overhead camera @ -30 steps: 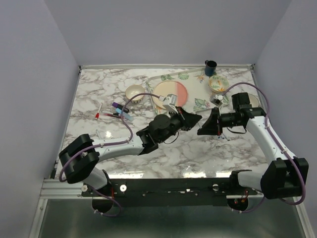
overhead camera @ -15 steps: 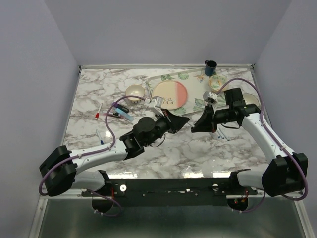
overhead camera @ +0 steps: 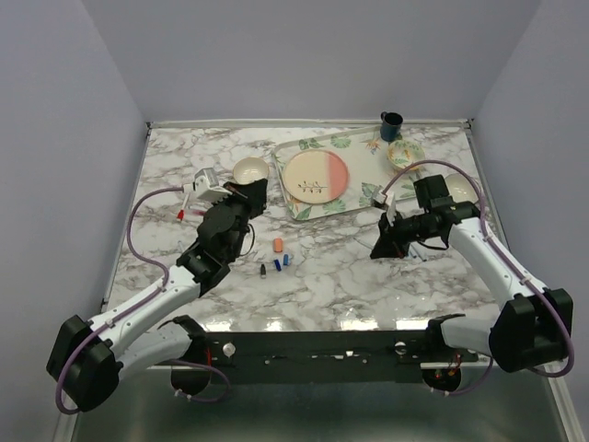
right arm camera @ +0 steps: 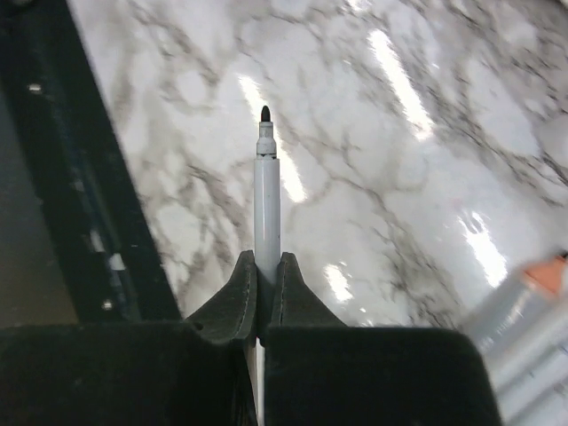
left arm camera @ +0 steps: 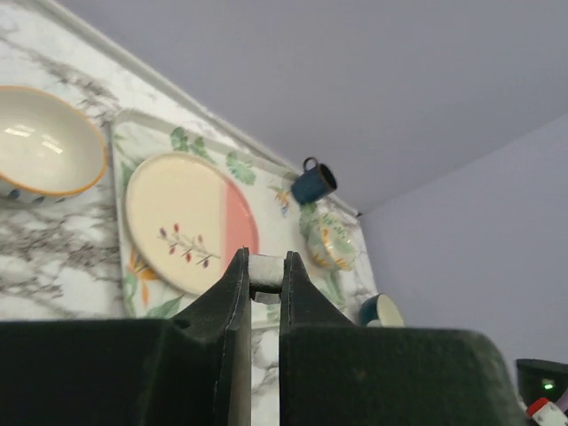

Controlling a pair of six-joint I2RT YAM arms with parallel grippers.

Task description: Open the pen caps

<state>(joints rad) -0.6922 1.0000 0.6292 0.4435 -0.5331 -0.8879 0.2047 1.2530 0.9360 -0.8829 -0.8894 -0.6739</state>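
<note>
My left gripper (overhead camera: 254, 191) hovers by the cream bowl, shut on a short whitish pen cap (left arm camera: 265, 270) pinched at its fingertips. My right gripper (overhead camera: 381, 247) is shut on a slim grey-white pen (right arm camera: 265, 195), whose bare black tip points out over the marble. Several loose pen caps lie mid-table between the arms: orange (overhead camera: 278, 245), blue (overhead camera: 287, 261), black (overhead camera: 263, 270). A red-ended pen (overhead camera: 182, 214) lies at the left. More pens (overhead camera: 421, 250) lie beside the right gripper, one with an orange end (right arm camera: 532, 288).
A floral tray (overhead camera: 313, 143) at the back holds a cream and pink plate (overhead camera: 316, 177). The cream bowl (overhead camera: 249, 171) stands left of the tray. A blue mug (overhead camera: 391, 124), a floral bowl (overhead camera: 405, 153) and a cup (overhead camera: 460, 191) are at the back right.
The left arm swung from the table's centre back left to the bowl, carrying the cap. The right gripper came down a little with the pen. The loose caps came into view.
</note>
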